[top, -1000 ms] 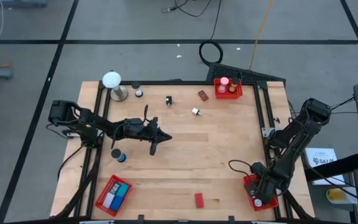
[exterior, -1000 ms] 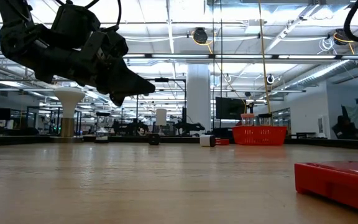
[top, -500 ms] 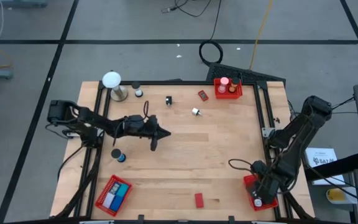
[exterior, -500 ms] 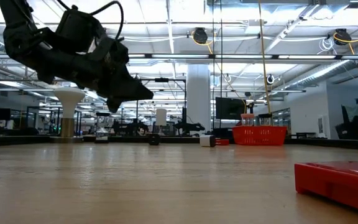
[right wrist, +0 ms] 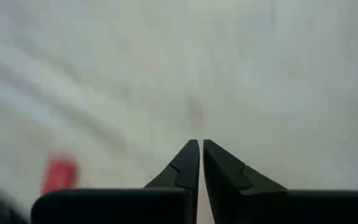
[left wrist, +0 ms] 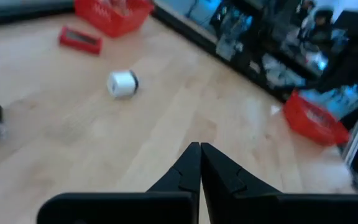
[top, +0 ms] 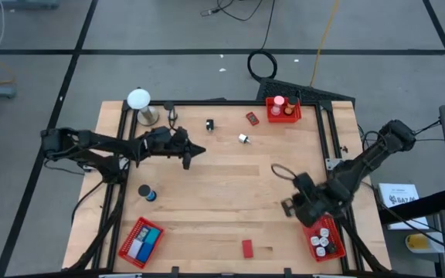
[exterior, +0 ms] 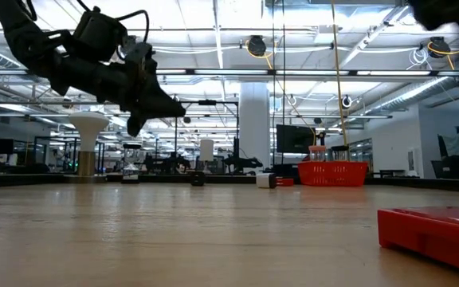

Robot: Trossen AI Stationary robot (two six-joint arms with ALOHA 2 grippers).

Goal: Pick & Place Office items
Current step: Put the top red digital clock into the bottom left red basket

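Done: three red baskets [top: 321,239] hold pieces.
Left: perhaps six office items [top: 247,248] loose on tabletop [top: 230,201].
Left gripper [top: 194,152]: fingers together, empty.
Right gripper [top: 288,207]: fingers together, empty.

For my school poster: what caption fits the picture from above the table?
Two robot arms hover over a wooden table, left pincer and right pincer both shut and empty.

Red block [top: 247,248], white roll [top: 243,139] — perhaps black-capped, red baskets [top: 283,110]
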